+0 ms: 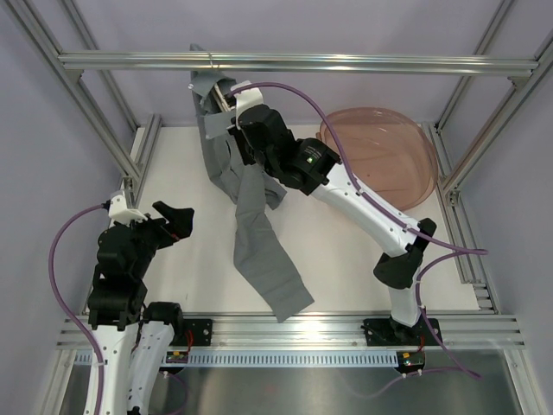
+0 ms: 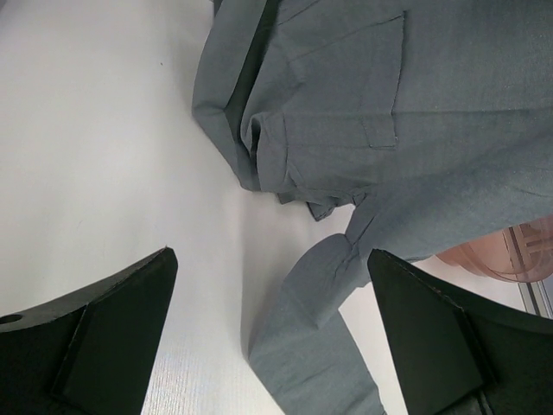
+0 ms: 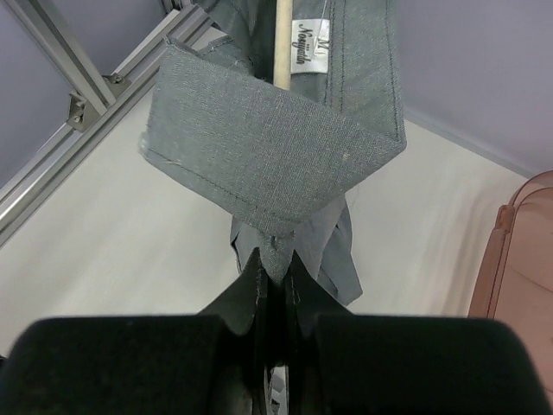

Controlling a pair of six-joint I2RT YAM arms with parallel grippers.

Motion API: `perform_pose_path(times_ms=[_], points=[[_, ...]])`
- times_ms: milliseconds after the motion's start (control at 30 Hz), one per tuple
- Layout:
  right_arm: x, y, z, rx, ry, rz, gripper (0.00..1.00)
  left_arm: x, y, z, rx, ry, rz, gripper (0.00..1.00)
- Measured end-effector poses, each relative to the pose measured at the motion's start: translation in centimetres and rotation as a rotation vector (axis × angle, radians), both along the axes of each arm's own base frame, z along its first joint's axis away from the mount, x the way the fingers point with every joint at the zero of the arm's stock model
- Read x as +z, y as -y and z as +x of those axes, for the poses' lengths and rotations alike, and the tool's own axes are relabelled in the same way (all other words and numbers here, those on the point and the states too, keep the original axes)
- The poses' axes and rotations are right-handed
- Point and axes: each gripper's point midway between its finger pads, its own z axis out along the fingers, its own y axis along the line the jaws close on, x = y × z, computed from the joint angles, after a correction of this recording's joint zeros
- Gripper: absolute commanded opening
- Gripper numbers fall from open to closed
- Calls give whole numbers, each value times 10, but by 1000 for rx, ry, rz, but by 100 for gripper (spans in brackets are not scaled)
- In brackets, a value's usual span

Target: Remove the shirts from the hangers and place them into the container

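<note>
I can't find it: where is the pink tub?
Top view: the tub sits at the table's far right corner, just behind the right arm.

hanger [image 3: 281, 43] mostly hidden inside shirt [image 3: 268, 164], container [image 3: 518, 285] cut by frame edge, label [image 3: 311, 47] illegible

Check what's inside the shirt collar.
A cream hanger bar and a white label show inside the shirt collar. The rest of the hanger is hidden under cloth.
</note>
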Motion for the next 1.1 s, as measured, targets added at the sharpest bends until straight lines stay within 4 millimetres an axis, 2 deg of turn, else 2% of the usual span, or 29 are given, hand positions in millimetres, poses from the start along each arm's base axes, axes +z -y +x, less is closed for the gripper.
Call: perform_pose_path(times_ms=[367,500,633,733,800,933,1100], points=[[5,3,1,16,40,-35,0,-2,3,2,-21,6,2,99],[21,13,-7,26,55,-18,0,2,5,5,-34,25,14,99],[50,28,-18,32,86,31,0,15,8,4,-62,70,26,97],[64,41,-31,48,89,58,0,34,17,2,-120,133,24,95],[67,47,-39,57,86,71,0,50,28,-1,-184,188,13,94],[44,61,-68,104,45,53,0,88,47,-7,-294,292,-22,92],[1,63,-98,178,-37,33,0,129,63,-5,-390,375,-58,89]])
